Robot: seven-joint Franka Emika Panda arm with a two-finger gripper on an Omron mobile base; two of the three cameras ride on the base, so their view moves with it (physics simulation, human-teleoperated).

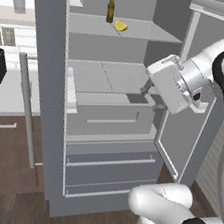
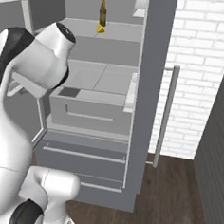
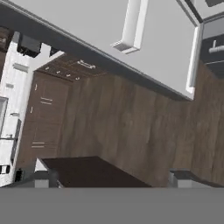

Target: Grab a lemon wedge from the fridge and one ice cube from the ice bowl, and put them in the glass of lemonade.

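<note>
Resting on smooth grey fridge (image 1: pixel 48 75) shelf: curved yellow lemon wedge (image 1: pixel 121 26).

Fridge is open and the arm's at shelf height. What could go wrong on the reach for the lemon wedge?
1. The lemon wedge lies right beside the brown bottle on the upper shelf; a wide reach could tip the bottle.
2. The end effector, open, sits well below that shelf near the closed drawer; rising straight up may catch the shelf edge.
3. The open door stands close beside the arm, leaving little room to swing.
</note>
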